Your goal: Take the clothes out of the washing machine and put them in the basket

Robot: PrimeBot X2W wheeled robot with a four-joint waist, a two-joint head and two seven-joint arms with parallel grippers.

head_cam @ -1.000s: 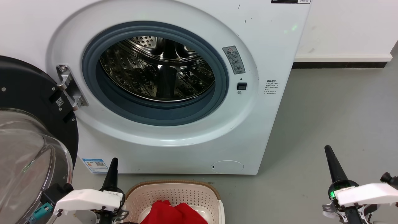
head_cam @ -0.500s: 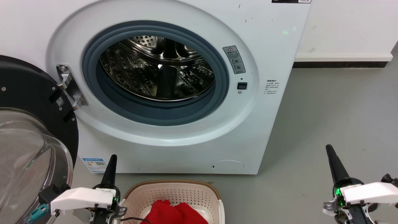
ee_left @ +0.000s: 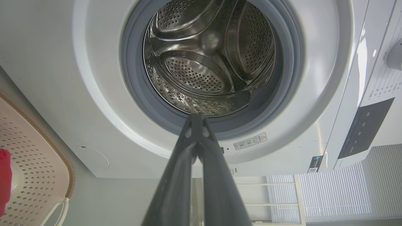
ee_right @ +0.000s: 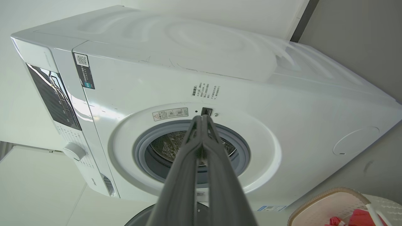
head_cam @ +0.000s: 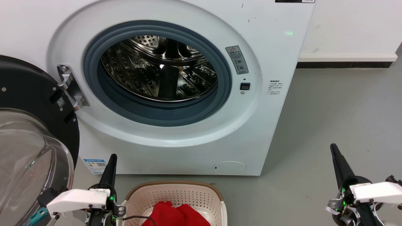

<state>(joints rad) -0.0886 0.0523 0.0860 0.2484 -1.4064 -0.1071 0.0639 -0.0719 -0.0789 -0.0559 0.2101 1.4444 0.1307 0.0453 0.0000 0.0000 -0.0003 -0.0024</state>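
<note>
Left tool (head_cam: pixel 112 156) clenched empty, right tool (head_cam: pixel 333 146) likewise, grey floor (head_cam: pixel 329 110), white wall (head_cam: pixel 345 25), dark skirting (head_cam: pixel 342 65) beside washing machine (head_cam: pixel 276 47)

On the head view's right you have a smooth grey floor (head_cam: pixel 339 119) running back to a plain white wall (head_cam: pixel 351 28), with a narrow black skirting strip (head_cam: pixel 342 65) at its foot (a white ledge (head_cam: pixel 345 58) sits just above it). Your left wrist view adds a white ribbed panel (ee_left: pixel 336 194).

The basket (head_cam: pixel 176 196) is sitting on the floor (head_cam: pixel 339 110) just before the washing machine (head_cam: pixel 267 47), clothes (head_cam: pixel 179 215) lying in it, the porthole door (head_cam: pixel 28 94) hanging open to the left of the drum (head_cam: pixel 160 69).
</note>
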